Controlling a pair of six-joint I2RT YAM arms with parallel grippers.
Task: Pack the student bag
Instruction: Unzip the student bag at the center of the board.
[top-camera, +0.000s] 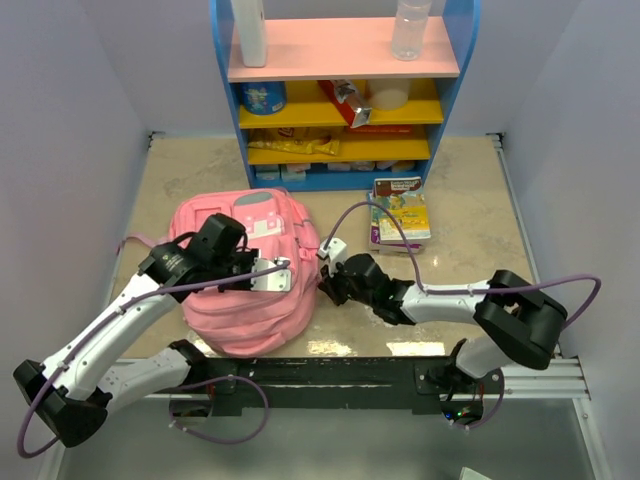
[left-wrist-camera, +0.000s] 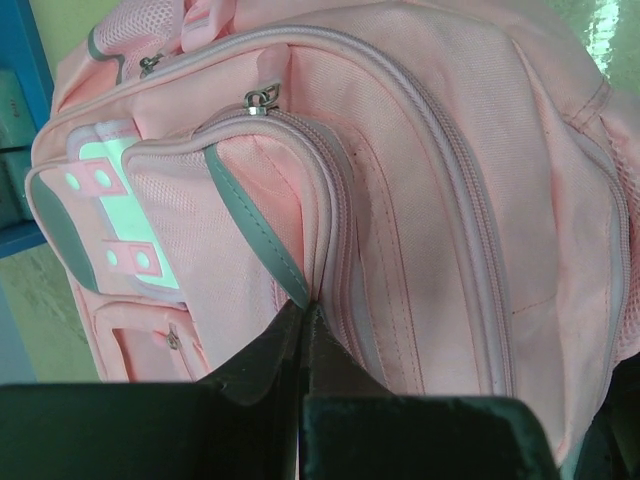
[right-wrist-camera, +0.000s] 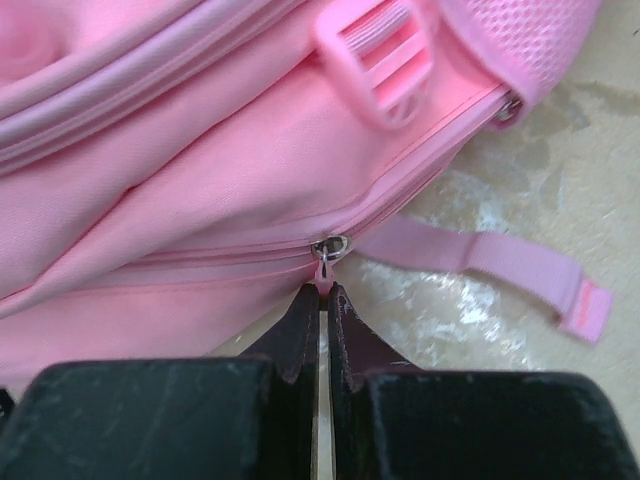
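From above, the student bag (top-camera: 250, 300) lies flat on the table (top-camera: 470, 200), left of the middle and closer to the near edge, with a book (top-camera: 398, 210) just right of the middle toward the back and a shelf (top-camera: 340, 110) at the far edge. The left gripper (top-camera: 272, 276) sits on top of the bag and the right gripper (top-camera: 328, 285) is tucked against its right side. So it's a hold-and-unzip setup, and my worry is that the whole bag slides across the table instead of the zip moving. In the left wrist view, the left gripper (left-wrist-camera: 305, 325) has its fingers pressed together on what looks like a thin fold at the seam of the front pocket (left-wrist-camera: 240, 260). That's a pretty skimpy bite, so a hard tug from the other side could pop the fabric free. In the right wrist view, the right gripper (right-wrist-camera: 325, 300) is clamped on the little pink zip pull (right-wrist-camera: 324, 268), just below the metal slider (right-wrist-camera: 331, 245), with a loose strap (right-wrist-camera: 470, 255) lying on the table just beside it. Only the tip of the pull seems to be caught, so pulling off-line from the zip track could slip it out or jam the slider on the soft fabric.
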